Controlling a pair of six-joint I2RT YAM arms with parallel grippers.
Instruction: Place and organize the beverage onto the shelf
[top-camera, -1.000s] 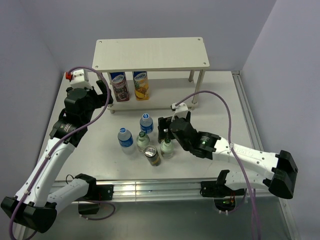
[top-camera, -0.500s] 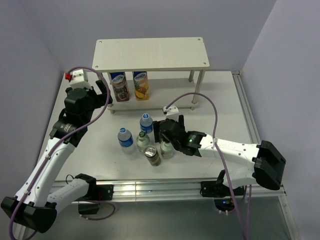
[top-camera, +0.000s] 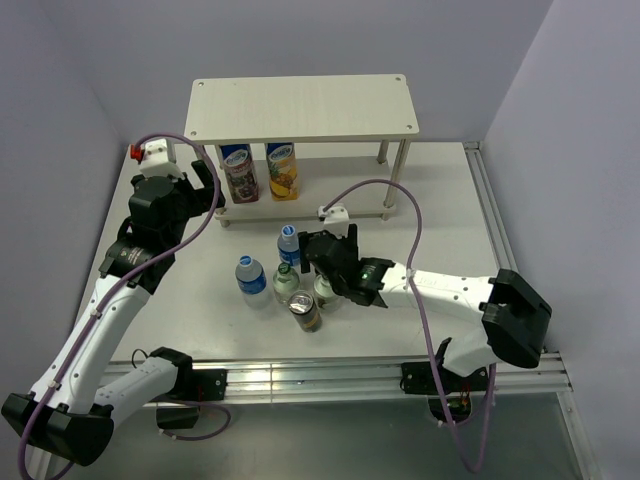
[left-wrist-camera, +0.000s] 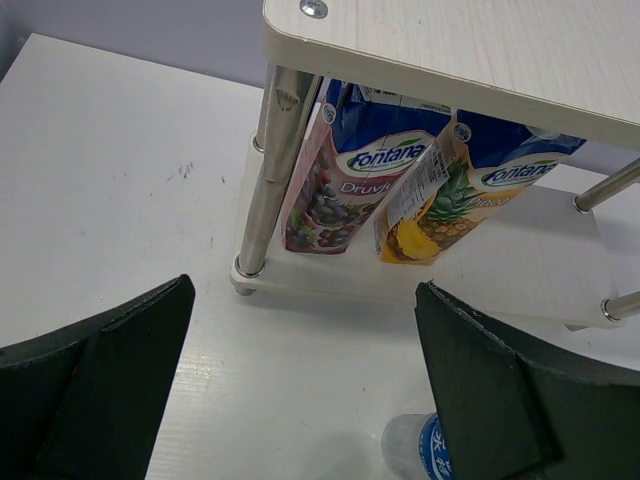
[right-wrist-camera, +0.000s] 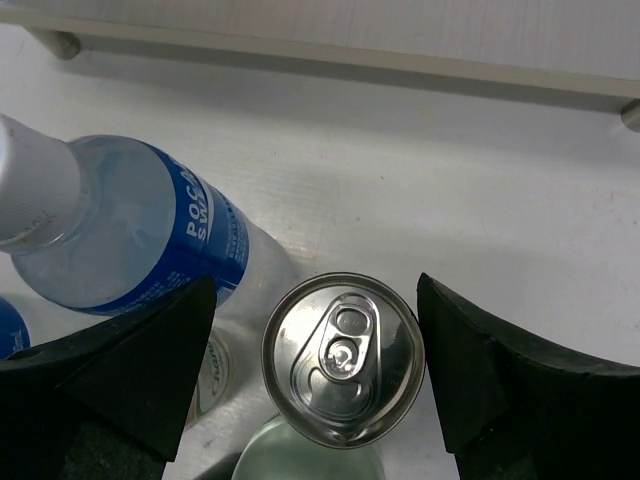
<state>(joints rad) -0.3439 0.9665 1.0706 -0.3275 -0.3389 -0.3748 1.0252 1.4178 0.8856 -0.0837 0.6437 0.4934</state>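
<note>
My right gripper (right-wrist-camera: 313, 285) hangs open over the drinks, one finger on each side of a dark can (right-wrist-camera: 343, 358) seen from above. In the top view the gripper (top-camera: 322, 265) hides that can. A blue-labelled plastic bottle (right-wrist-camera: 130, 235) stands just left of it, and a glass bottle (right-wrist-camera: 305, 460) just in front. On the table stand another can (top-camera: 305, 310), a second glass bottle (top-camera: 286, 282) and a second plastic bottle (top-camera: 250, 278). The shelf (top-camera: 300, 105) stands at the back. My left gripper (left-wrist-camera: 305, 288) is open and holds nothing, near the shelf's left post (left-wrist-camera: 270, 170).
Two tall printed cartons (top-camera: 240, 172) (top-camera: 283, 170) stand on the shelf's lower board at the left. A plastic bottle's cap (left-wrist-camera: 412, 450) shows by my left gripper's right finger. A metal rail (top-camera: 300, 378) runs along the table's near edge, and walls close in left and right.
My right arm has swung left and come down over the cluster of drinks, bringing its fingers round a can and narrowing them. The left arm and the drinks have not moved.
</note>
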